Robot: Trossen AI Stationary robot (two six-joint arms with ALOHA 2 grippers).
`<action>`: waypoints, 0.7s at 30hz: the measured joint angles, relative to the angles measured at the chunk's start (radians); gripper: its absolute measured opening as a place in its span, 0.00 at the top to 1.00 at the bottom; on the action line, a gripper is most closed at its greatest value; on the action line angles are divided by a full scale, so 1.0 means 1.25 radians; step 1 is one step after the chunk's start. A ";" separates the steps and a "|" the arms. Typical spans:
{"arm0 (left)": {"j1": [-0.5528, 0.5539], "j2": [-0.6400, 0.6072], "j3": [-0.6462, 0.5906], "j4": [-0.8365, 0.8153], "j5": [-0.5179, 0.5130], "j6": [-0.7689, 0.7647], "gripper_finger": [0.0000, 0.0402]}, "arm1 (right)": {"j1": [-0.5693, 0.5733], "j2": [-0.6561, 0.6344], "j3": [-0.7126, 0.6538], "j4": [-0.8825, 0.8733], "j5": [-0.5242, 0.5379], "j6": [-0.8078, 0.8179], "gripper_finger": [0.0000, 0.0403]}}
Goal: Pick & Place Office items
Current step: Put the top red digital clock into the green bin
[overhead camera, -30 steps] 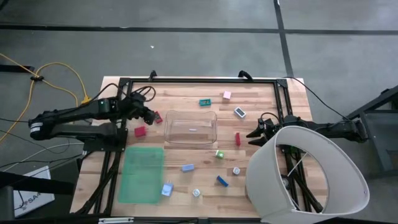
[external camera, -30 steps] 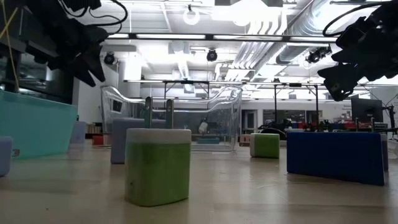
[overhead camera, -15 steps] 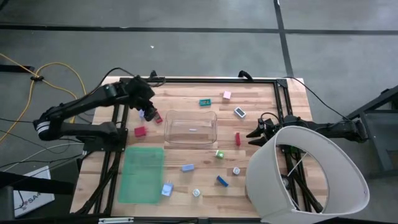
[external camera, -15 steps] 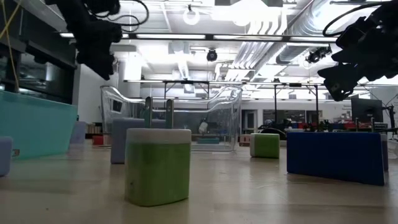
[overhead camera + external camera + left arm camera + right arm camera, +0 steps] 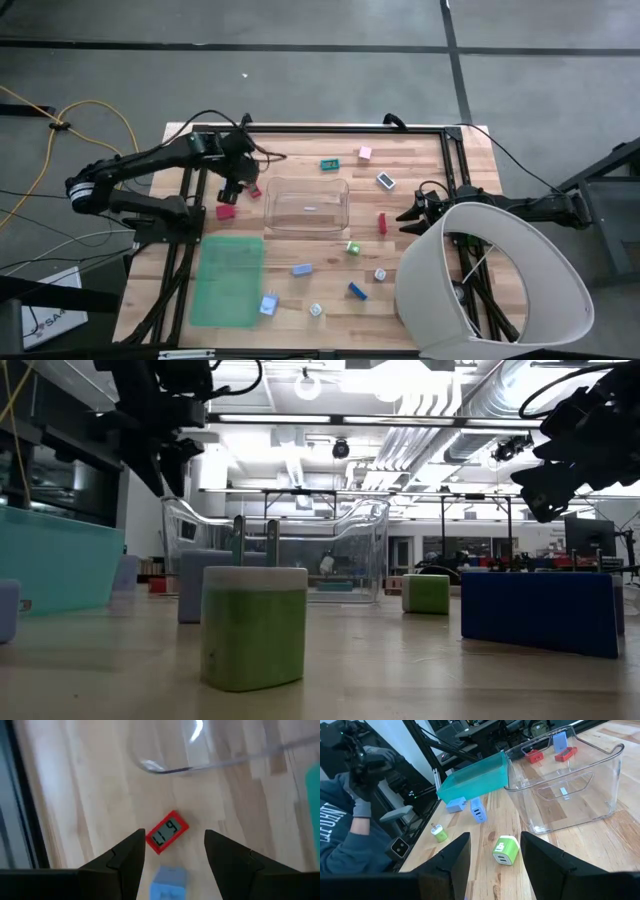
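Observation:
The office items lie scattered on the wooden table around the clear bin [image 5: 307, 205]. My left gripper [image 5: 232, 185] hangs open, pointing steeply down, just left of the bin. Below it, a small red piece with a display [image 5: 167, 832] lies flat on the wood ahead of the fingertips. A blue piece [image 5: 169, 882] shows between the fingers, on the table as far as I can see. Another red piece [image 5: 226, 211] lies nearer. My right gripper [image 5: 415, 212] waits open and level at the bin's right, facing a green-and-white piece [image 5: 505, 851].
A green bin stands at the near left. Teal [image 5: 329, 164], pink [image 5: 365, 153], red [image 5: 382, 223] and blue [image 5: 357, 291] pieces lie around the bin. A large white cylinder [image 5: 500, 280] covers the near right. A person [image 5: 340, 825] sits beyond the table's near edge.
My left arm has swung toward the far edge and bent. Its gripper has rolled about its own axis and tipped to point down over the pieces left of the bin. Its fingers stay equally wide. No item has moved.

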 joint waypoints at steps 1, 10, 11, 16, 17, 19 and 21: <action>-0.008 0.008 0.000 0.000 -0.001 0.038 0.51 | 0.000 0.000 0.000 0.000 0.000 0.000 0.60; 0.008 0.086 0.000 0.000 -0.007 0.165 0.51 | 0.000 0.000 0.000 0.000 0.000 0.000 0.60; 0.016 0.093 0.000 0.000 -0.006 0.165 0.51 | 0.000 0.000 0.000 0.000 0.000 0.000 0.60; 0.050 0.120 0.000 -0.001 -0.005 0.191 0.51 | 0.000 0.000 0.000 0.000 0.000 0.000 0.60; 0.054 0.125 0.000 -0.001 -0.005 0.200 0.51 | 0.000 0.000 0.000 0.000 0.000 0.000 0.60; 0.059 0.139 0.000 -0.002 -0.004 0.213 0.51 | 0.000 0.000 0.000 0.000 0.000 0.000 0.60; 0.063 0.157 0.000 -0.003 -0.004 0.218 0.51 | 0.000 0.000 0.000 0.000 0.000 0.000 0.60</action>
